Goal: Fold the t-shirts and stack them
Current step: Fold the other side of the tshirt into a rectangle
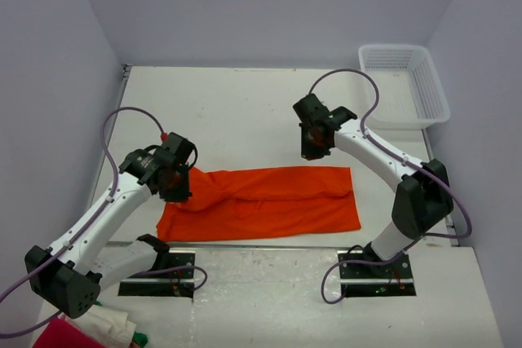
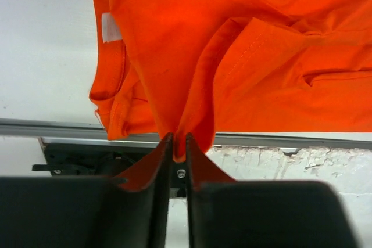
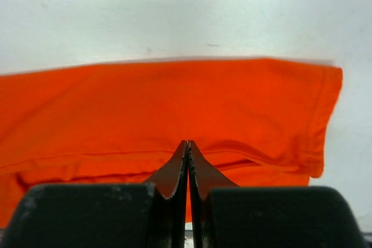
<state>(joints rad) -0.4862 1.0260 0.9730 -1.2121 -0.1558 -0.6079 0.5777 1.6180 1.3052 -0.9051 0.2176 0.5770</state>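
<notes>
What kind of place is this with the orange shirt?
Probably a robot lab test booth, not a home: plain walls box in a white table, a left arm and right arm are bolted at its near edge, and one orange t-shirt lies there.

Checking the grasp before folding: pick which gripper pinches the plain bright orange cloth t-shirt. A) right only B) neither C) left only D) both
C: the bright orange cloth t-shirt is pinched in the left gripper; the right gripper is shut with nothing between its tips.
</notes>
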